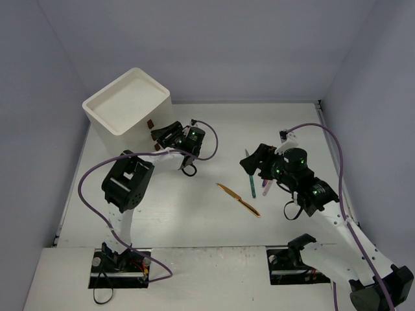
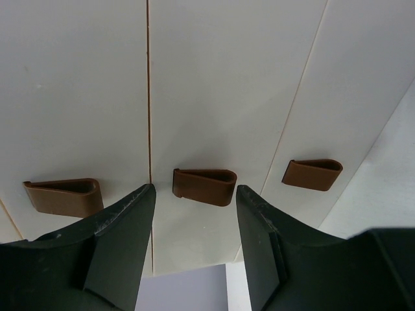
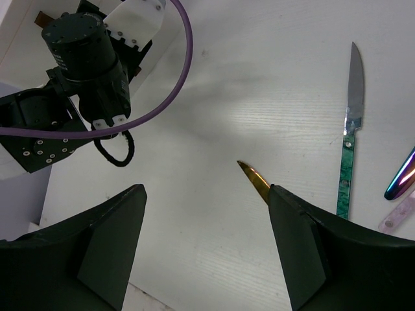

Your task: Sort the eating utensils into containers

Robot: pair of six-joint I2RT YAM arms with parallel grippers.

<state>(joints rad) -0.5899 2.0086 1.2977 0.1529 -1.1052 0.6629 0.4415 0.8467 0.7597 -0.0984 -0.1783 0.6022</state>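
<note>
The white cabinet (image 1: 128,102) stands at the back left. Its three drawer fronts (image 2: 214,97) lie flush, each with a brown handle. My left gripper (image 1: 160,135) is open and empty right in front of them, its tips (image 2: 194,190) on either side of the middle handle (image 2: 204,186) without touching it. A gold knife (image 1: 238,199) lies mid-table. My right gripper (image 1: 250,162) is open and empty above the table, the knife's tip (image 3: 253,178) beside its right finger (image 3: 305,253). A teal-handled knife (image 3: 349,136), a purple utensil (image 3: 402,178) and a pink one (image 3: 397,218) lie to the right.
The other two handles (image 2: 65,196) (image 2: 312,173) flank the middle one. The left arm's wrist and purple cable (image 3: 84,58) sit between the cabinet and the utensils. Grey walls enclose the white table (image 1: 194,220) on three sides.
</note>
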